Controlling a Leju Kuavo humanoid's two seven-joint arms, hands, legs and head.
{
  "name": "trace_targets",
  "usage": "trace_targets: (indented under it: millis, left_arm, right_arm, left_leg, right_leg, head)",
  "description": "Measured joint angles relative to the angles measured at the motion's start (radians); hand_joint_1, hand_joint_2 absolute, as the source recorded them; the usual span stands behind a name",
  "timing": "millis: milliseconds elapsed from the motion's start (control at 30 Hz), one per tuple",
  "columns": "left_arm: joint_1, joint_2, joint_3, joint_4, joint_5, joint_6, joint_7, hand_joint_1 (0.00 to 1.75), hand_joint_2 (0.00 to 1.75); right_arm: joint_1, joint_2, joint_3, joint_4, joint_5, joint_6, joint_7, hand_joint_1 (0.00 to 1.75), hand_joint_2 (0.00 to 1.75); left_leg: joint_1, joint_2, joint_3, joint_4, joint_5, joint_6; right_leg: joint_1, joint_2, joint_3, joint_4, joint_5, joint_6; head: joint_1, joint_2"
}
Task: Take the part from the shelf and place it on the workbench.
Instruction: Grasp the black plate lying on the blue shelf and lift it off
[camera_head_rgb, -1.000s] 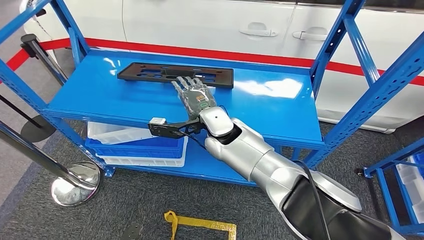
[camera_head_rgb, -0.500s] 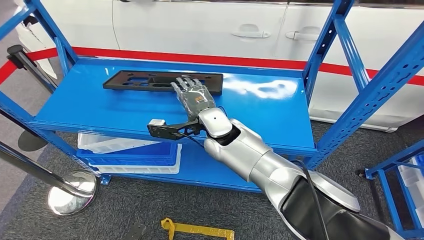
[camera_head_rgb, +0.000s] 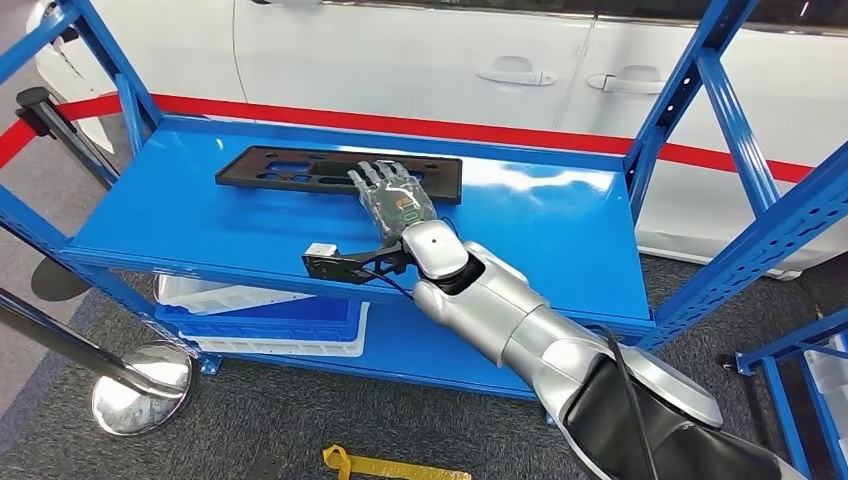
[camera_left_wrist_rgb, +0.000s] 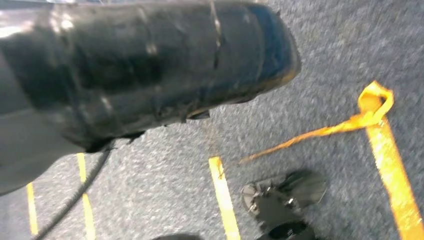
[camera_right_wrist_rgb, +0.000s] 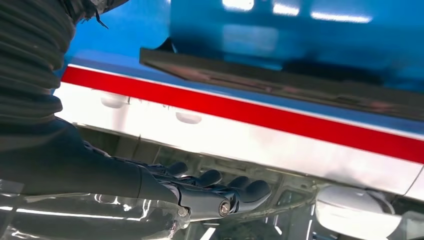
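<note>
- Right hand (camera_head_rgb: 392, 198) has crept forward over the last second; its spread, empty fingers now overlap the near edge of the flat black slotted plastic part (camera_head_rgb: 300, 167).
- Part lies flat on the blue metal shelf (camera_head_rgb: 540, 230), so no grasp yet, I reckon.
- Left hand: can't tell.

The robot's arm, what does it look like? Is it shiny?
Yes. The right arm is shiny silver with rounded shells, turning black near the shoulder, and a black cable runs along it. The right hand is dark grey under a clear cover, with a small green mark. A black bracket with a white block sticks out at the wrist.
</note>
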Motion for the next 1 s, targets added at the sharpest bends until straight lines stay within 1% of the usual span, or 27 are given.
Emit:
trace_targets:
  millis: [33,67,100,133,200,233,267,300,333,367,400,433,467,500,533,567,600,667,733,767,800,833,900,933,967,1000]
  left_arm:
    - [0.0,0.003,0.0,0.001,0.0,-0.001,0.012,0.0,0.0]
    - [-0.001,0.009,-0.001,0.002,0.0,-0.003,0.027,0.0,0.0]
    - [-0.002,0.014,-0.002,0.002,0.0,-0.006,0.044,0.0,0.0]
    - [-0.002,0.021,-0.003,0.003,0.0,-0.009,0.064,0.0,0.0]
    - [-0.002,0.034,-0.006,0.004,0.003,-0.016,0.101,0.0,0.0]
    - [-0.002,0.041,-0.007,0.005,0.006,-0.019,0.116,0.0,0.0]
    - [-0.003,0.048,-0.008,0.006,0.009,-0.02,0.129,0.0,0.0]
    - [-0.003,0.054,-0.008,0.006,0.013,-0.022,0.14,0.0,0.0]
    - [-0.004,0.06,-0.008,0.007,0.016,-0.023,0.148,0.0,0.0]
    - [-0.003,0.064,-0.008,0.008,0.018,-0.024,0.153,0.0,0.0]
    - [-0.002,0.068,-0.008,0.008,0.02,-0.024,0.156,0.0,0.0]
    - [-0.001,0.07,-0.008,0.008,0.021,-0.025,0.158,0.0,0.0]
    - [0.0,0.071,-0.008,0.008,0.022,-0.025,0.158,0.0,0.0]
    - [0.0,0.071,-0.008,0.008,0.024,-0.025,0.157,0.0,0.0]
    - [0.0,0.072,-0.009,0.009,0.026,-0.025,0.156,0.0,0.0]
    - [-0.001,0.073,-0.009,0.009,0.028,-0.025,0.152,0.0,0.0]
    - [-0.002,0.073,-0.009,0.009,0.029,-0.025,0.147,0.0,0.0]
    - [-0.004,0.074,-0.009,0.009,0.03,-0.023,0.134,0.0,0.0]
    - [-0.003,0.074,-0.009,0.009,0.031,-0.021,0.122,0.0,0.0]
    - [-0.002,0.073,-0.009,0.009,0.031,-0.021,0.117,0.0,0.0]
    - [-0.002,0.072,-0.009,0.009,0.031,-0.02,0.114,0.0,0.0]
    - [-0.003,0.071,-0.009,0.009,0.031,-0.021,0.111,0.0,0.0]
    - [-0.005,0.07,-0.009,0.009,0.03,-0.021,0.108,0.0,0.0]
    - [-0.005,0.069,-0.009,0.009,0.03,-0.021,0.106,0.0,0.0]
    - [-0.003,0.068,-0.009,0.009,0.03,-0.022,0.104,0.0,0.0]
    - [-0.002,0.067,-0.009,0.009,0.03,-0.022,0.103,0.0,0.0]
  right_arm:
    - [-0.001,-0.001,0.0,0.0,0.002,0.002,0.001,0.0,1.75]
    - [-0.001,-0.002,0.0,0.0,0.004,0.005,0.002,0.0,1.75]
    - [-0.001,-0.004,0.0,0.0,0.006,0.009,0.005,0.0,1.75]
    - [-0.001,-0.007,0.0,-0.001,0.008,0.012,0.008,0.0,1.75]
    - [-0.002,-0.013,0.0,-0.002,0.014,0.015,0.014,0.0,1.75]
    - [-0.003,-0.016,0.0,-0.002,0.016,0.015,0.016,0.0,1.75]
    - [-0.004,-0.018,0.0,-0.002,0.019,0.014,0.016,0.0,1.75]
    - [-0.005,-0.019,-0.001,-0.002,0.021,0.015,0.016,0.0,1.75]
    - [-0.005,-0.019,-0.001,-0.002,0.023,0.015,0.016,0.0,1.75]
    - [-0.003,-0.02,-0.001,-0.002,0.024,0.015,0.015,0.0,1.75]
    - [-0.002,-0.02,-0.001,-0.002,0.024,0.015,0.015,0.0,1.75]
    - [-0.001,-0.021,-0.001,-0.002,0.025,0.015,0.014,0.0,1.75]
    - [0.0,-0.021,-0.001,-0.002,0.025,0.015,0.014,0.0,1.75]
    - [0.0,-0.021,-0.001,-0.002,0.025,0.014,0.012,0.0,1.75]
    - [0.0,-0.021,-0.001,-0.001,0.026,0.014,0.01,0.0,1.75]
    - [0.0,-0.02,-0.001,-0.001,0.026,0.014,0.007,0.0,1.75]
    - [0.0,-0.019,-0.001,-0.001,0.026,0.014,0.002,0.0,1.75]
    - [0.003,-0.017,-0.001,0.0,0.026,0.014,-0.008,0.0,1.75]
    - [0.006,-0.01,-0.001,0.001,0.025,0.013,-0.019,0.0,1.75]
    - [0.007,-0.006,-0.001,0.002,0.025,0.012,-0.023,0.0,1.75]
    - [0.007,-0.002,-0.001,0.002,0.025,0.011,-0.025,0.0,1.75]
    - [0.008,0.0,-0.001,0.003,0.025,0.01,-0.026,0.0,1.75]
    - [0.013,0.001,-0.001,0.006,0.024,0.008,-0.028,0.0,1.75]
    - [0.017,0.002,-0.001,0.008,0.024,0.008,-0.028,0.0,1.75]
    - [0.021,0.002,-0.001,0.01,0.023,0.008,-0.029,0.0,1.75]
    - [0.023,0.002,-0.001,0.012,0.023,0.008,-0.031,0.0,1.75]
  left_leg:
    - [0.0,-0.001,0.002,0.007,-0.008,-0.006]
    - [0.0,-0.002,0.001,0.013,-0.015,-0.012]
    - [0.0,-0.002,0.0,0.016,-0.019,-0.019]
    - [0.001,-0.003,-0.002,0.017,-0.021,-0.025]
    - [0.005,-0.001,-0.001,0.018,-0.026,-0.036]
    - [0.006,0.0,-0.007,0.034,-0.036,-0.04]
    - [0.007,0.001,-0.023,0.07,-0.053,-0.043]
    - [0.007,0.003,-0.052,0.125,-0.074,-0.045]
    - [0.007,0.003,-0.089,0.192,-0.095,-0.046]
    - [0.006,0.003,-0.126,0.252,-0.108,-0.046]
    - [0.005,0.003,-0.155,0.287,-0.106,-0.044]
    - [0.004,0.003,-0.165,0.285,-0.084,-0.04]
    - [0.001,0.003,-0.157,0.245,-0.048,-0.034]
    - [-0.004,0.003,-0.133,0.179,-0.004,-0.025]
    - [-0.011,0.003,-0.105,0.113,0.027,-0.016]
    - [-0.017,0.003,-0.081,0.059,0.045,-0.008]
    - [-0.022,0.003,-0.066,0.028,0.05,-0.003]
    - [-0.027,0.002,-0.059,0.012,0.043,0.001]
    - [-0.025,0.003,-0.052,0.0,0.044,0.004]
    - [-0.022,0.003,-0.043,-0.01,0.045,0.006]
    - [-0.019,0.004,-0.035,-0.02,0.047,0.008]
    - [-0.016,0.005,-0.028,-0.026,0.047,0.01]
    - [-0.015,0.005,-0.022,-0.027,0.042,0.013]
    - [-0.014,0.004,-0.02,-0.026,0.039,0.013]
    - [-0.012,0.004,-0.019,-0.023,0.035,0.011]
    - [-0.009,0.003,-0.017,-0.019,0.031,0.007]
  right_leg:
    - [0.0,0.0,0.023,-0.053,0.025,0.0]
    - [0.001,0.001,0.039,-0.09,0.035,-0.003]
    - [0.004,0.002,0.046,-0.106,0.032,-0.007]
    - [0.008,0.004,0.049,-0.11,0.026,-0.013]
    - [0.009,0.005,0.054,-0.117,0.023,-0.026]
    - [0.008,0.006,0.059,-0.12,0.022,-0.032]
    - [0.007,0.006,0.066,-0.124,0.021,-0.038]
    - [0.008,0.005,0.072,-0.126,0.018,-0.043]
    - [0.009,0.005,0.076,-0.126,0.015,-0.047]
    - [0.012,0.005,0.08,-0.126,0.012,-0.05]
    - [0.015,0.005,0.084,-0.126,0.009,-0.053]
    - [0.018,0.006,0.089,-0.126,0.005,-0.055]
    - [0.02,0.006,0.095,-0.126,0.001,-0.056]
    - [0.022,0.007,0.101,-0.127,-0.003,-0.056]
    - [0.024,0.007,0.106,-0.127,-0.007,-0.055]
    - [0.024,0.008,0.108,-0.127,-0.01,-0.053]
    - [0.024,0.008,0.108,-0.128,-0.012,-0.05]
    - [0.022,0.008,0.107,-0.13,-0.013,-0.044]
    - [0.022,0.007,0.109,-0.132,-0.017,-0.037]
    - [0.022,0.006,0.107,-0.124,-0.025,-0.033]
    - [0.022,0.005,0.097,-0.097,-0.041,-0.029]
    - [0.021,0.004,0.074,-0.048,-0.065,-0.024]
    - [0.016,0.004,0.008,0.075,-0.113,-0.016]
    - [0.012,0.003,-0.02,0.117,-0.121,-0.012]
    - [0.009,0.003,-0.034,0.128,-0.111,-0.008]
    - [0.005,0.002,-0.029,0.104,-0.086,-0.004]
  head:
    - [0.0,0.0]
    - [0.0,0.0]
    - [0.0,0.0]
    - [0.0,0.0]
    - [-0.001,0.0]
    - [-0.002,0.0]
    - [-0.003,0.0]
    - [-0.005,0.0]
    - [-0.006,0.0]
    - [-0.006,0.0]
    - [-0.006,0.0]
    - [-0.006,0.0]
    - [-0.006,0.0]
    - [-0.005,0.0]
    - [-0.005,0.0]
    - [-0.005,0.0]
    - [-0.005,0.0]
    - [-0.005,0.0]
    - [-0.004,0.0]
    - [-0.004,0.0]
    - [-0.003,0.0]
    - [-0.002,0.0]
    - [-0.001,0.0]
    - [-0.001,0.0]
    - [-0.001,0.0]
    - [-0.001,0.0]
